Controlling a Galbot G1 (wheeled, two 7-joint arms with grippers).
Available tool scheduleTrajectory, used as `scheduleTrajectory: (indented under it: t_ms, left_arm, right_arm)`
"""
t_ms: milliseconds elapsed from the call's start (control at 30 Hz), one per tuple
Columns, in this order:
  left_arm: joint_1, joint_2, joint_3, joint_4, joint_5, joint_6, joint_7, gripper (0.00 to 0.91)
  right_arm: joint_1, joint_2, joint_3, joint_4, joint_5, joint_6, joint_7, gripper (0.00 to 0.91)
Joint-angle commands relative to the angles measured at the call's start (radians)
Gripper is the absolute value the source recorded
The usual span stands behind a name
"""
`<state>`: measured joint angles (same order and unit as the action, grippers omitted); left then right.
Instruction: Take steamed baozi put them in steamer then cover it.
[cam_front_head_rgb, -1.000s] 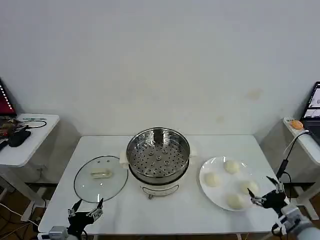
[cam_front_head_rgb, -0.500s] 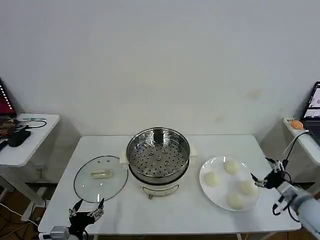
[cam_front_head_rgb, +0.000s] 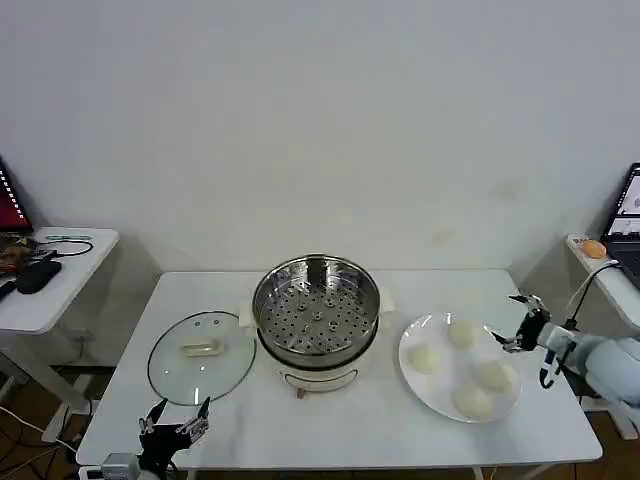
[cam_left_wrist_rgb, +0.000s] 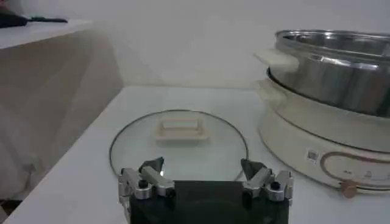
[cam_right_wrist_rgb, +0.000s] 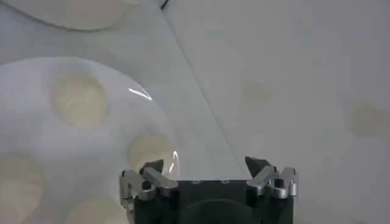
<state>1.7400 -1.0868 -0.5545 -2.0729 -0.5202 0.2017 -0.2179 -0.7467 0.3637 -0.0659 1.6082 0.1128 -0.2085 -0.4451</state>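
Note:
Several pale baozi (cam_front_head_rgb: 463, 333) lie on a white plate (cam_front_head_rgb: 452, 372) at the right of the table. The shiny perforated steamer (cam_front_head_rgb: 316, 310) stands empty on its cream pot base at the centre. The glass cover (cam_front_head_rgb: 201, 355) with a cream handle lies flat to its left. My right gripper (cam_front_head_rgb: 518, 325) hovers open just past the plate's right rim, holding nothing. In the right wrist view the open right gripper (cam_right_wrist_rgb: 204, 164) hangs beside the nearest baozi (cam_right_wrist_rgb: 149, 152). My left gripper (cam_front_head_rgb: 172, 425) waits open at the table's front edge, short of the cover (cam_left_wrist_rgb: 179, 146).
The white table (cam_front_head_rgb: 330, 425) has bare room in front of the steamer. Side desks stand at the far left (cam_front_head_rgb: 50, 290) and far right (cam_front_head_rgb: 610, 270), with cables and an orange object. A black cable hangs by the right arm.
My right gripper has moved from the plate's near right edge toward its far right edge. The left arm, baozi, steamer and cover have not moved.

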Motion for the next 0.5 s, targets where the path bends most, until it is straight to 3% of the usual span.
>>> scheduleTrajectory:
  t_ms: [33,333,500]
  left_arm:
    - [0.000,0.000,0.000,0.000,0.000,0.000,0.000,0.907]
    - [-0.002,-0.002,-0.001,-0.001,-0.002,0.006,0.001,0.907]
    - [0.000,-0.005,-0.002,-0.005,-0.002,0.007,0.003,0.907]
  right_arm:
    - [0.329,-0.033,-0.328,-0.088,-0.016,0.034,-0.132,0.907]
    - [0.665,0.042,-0.699,-0.247,0.001,0.140,-0.202,0.907]
    - [0.747,0.054,-0.817,-0.281,0.009,0.164,-0.266,0.907]
